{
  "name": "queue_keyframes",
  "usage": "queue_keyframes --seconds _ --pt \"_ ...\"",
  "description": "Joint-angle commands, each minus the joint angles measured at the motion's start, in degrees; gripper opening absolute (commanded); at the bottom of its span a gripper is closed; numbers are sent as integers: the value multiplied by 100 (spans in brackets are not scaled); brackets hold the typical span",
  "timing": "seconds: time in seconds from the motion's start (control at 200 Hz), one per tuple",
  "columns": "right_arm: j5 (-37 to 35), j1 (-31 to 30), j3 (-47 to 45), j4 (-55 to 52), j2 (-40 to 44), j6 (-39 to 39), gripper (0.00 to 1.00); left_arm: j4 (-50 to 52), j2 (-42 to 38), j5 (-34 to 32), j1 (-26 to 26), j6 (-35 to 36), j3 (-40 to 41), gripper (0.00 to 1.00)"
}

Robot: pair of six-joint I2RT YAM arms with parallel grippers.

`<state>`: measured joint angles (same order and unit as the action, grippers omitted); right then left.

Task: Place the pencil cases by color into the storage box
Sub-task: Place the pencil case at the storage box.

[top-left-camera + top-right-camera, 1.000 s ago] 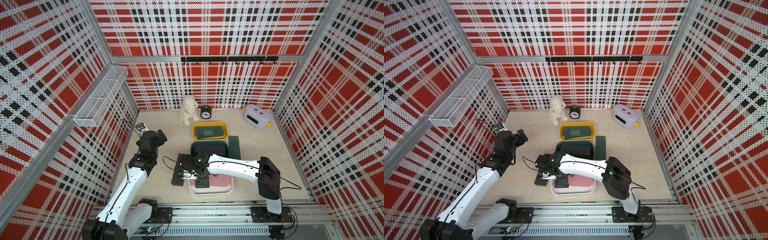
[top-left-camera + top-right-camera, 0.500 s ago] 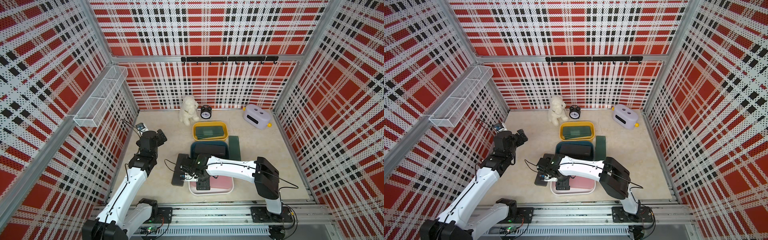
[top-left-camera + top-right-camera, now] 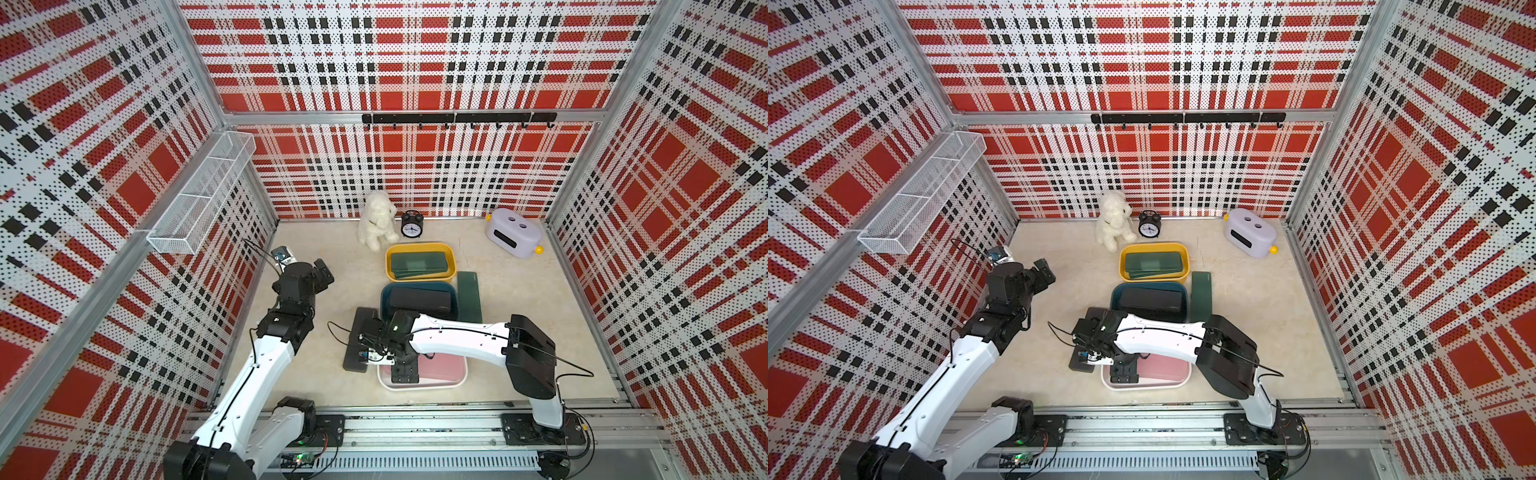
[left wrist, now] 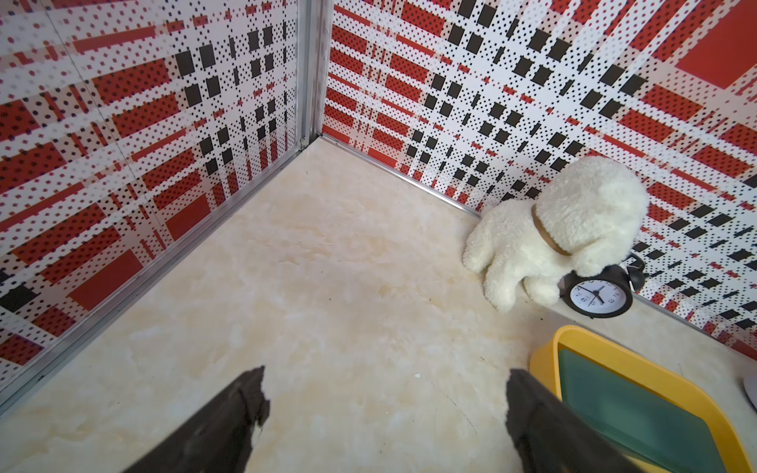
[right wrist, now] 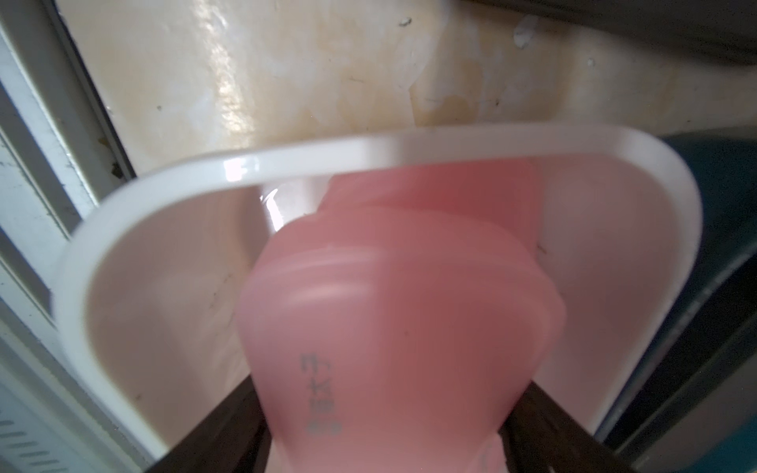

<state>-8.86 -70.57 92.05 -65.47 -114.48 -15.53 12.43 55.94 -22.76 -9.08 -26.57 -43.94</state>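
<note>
My right gripper (image 3: pixel 405 370) (image 3: pixel 1124 372) reaches down into the white tub (image 3: pixel 419 386). Its dark fingers (image 5: pixel 245 405) sit against both long edges of a pink pencil case (image 5: pixel 393 311), which lies tilted over other pink cases (image 3: pixel 442 365) in that tub. Green pencil cases (image 3: pixel 422 265) fill the yellow tub (image 3: pixel 419 246). A black case (image 3: pixel 419 300) lies in the dark teal tub (image 3: pixel 384 299). One green case (image 3: pixel 469 297) lies on the table beside the teal tub. A black case (image 3: pixel 362 316) lies on the table, partly under my right wrist. My left gripper (image 3: pixel 324 270) (image 4: pixel 387 374) hovers open and empty near the left wall.
A white plush dog (image 3: pixel 376 220), a black alarm clock (image 3: pixel 411 224) and a pale lilac box with a face (image 3: pixel 514 232) stand along the back wall. A wire basket (image 3: pixel 199 195) hangs on the left wall. A black hook rail (image 3: pixel 457 118) runs across the back wall.
My right gripper has sunk a little lower and nearer into the white tub with the pink case. The left arm has not moved.
</note>
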Motion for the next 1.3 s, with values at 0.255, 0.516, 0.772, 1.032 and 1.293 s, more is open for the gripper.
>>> queue_keyframes --seconds 0.255,0.516,0.772,1.032,1.293 --pt "-59 -89 -20 60 -116 111 90 -144 -57 79 38 55 88 95" --pt "-133 -103 -7 15 -61 155 91 -157 -65 121 39 55 97 95" --pt "-256 -107 31 95 179 225 91 -173 -57 193 39 41 114 95" --pt "-490 -55 -101 453 570 361 93 -188 -15 220 38 46 114 96" --pt "-778 201 -273 670 926 617 93 -198 54 270 39 46 114 95"
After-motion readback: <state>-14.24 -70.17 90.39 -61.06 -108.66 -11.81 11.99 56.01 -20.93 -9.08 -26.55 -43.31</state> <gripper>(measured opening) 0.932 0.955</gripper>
